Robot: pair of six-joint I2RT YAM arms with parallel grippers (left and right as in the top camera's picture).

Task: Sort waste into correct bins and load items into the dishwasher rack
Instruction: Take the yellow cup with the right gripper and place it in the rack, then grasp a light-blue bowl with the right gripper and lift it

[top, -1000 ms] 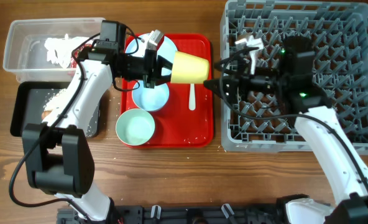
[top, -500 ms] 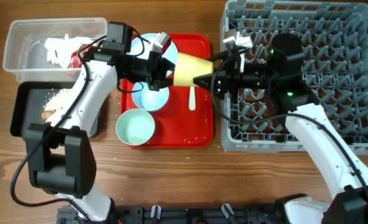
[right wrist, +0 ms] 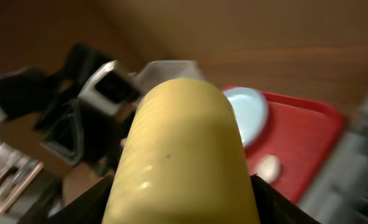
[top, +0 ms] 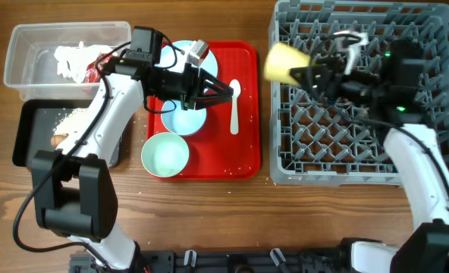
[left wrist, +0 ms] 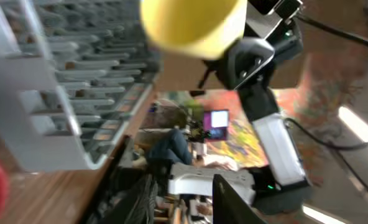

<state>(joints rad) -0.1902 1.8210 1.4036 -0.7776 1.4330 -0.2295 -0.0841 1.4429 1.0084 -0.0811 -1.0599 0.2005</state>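
Above the left edge of the dishwasher rack (top: 338, 155), the right gripper (top: 309, 74) carries the small yellow cup (top: 287, 64). Its fingers are closed on the cup, which hangs clear of the pegs. The cup lies roughly on its side and points toward the red tray (top: 243, 155); blur hides which end faces outward. Over that tray the left gripper (top: 223, 89) hangs with its fingers slightly parted and nothing between them, just beside the white plastic spoon (top: 234, 106).

The step in hand looks like loading the cup into the rack. The waste side seems largely done: crumpled white paper (top: 69, 59) lies in the clear tub (top: 27, 45), and rice grains (top: 69, 117) lie in the black tray (top: 27, 144). The pale blue plate (top: 171, 51), one bowl (top: 186, 119) partly under the left arm, a second bowl (top: 165, 154) and the spoon are all on the red tray, not yet loaded.

The next move probably calls for bringing the cup inward over the peg grid, turning it mouth down and lowering it into a gap between pegs. The fingers should part only once it is seated, since a rim caught on a peg could tip it out. The empty left arm is well placed for the spoon, which lies flat and thin and would need a careful pinch at the handle.
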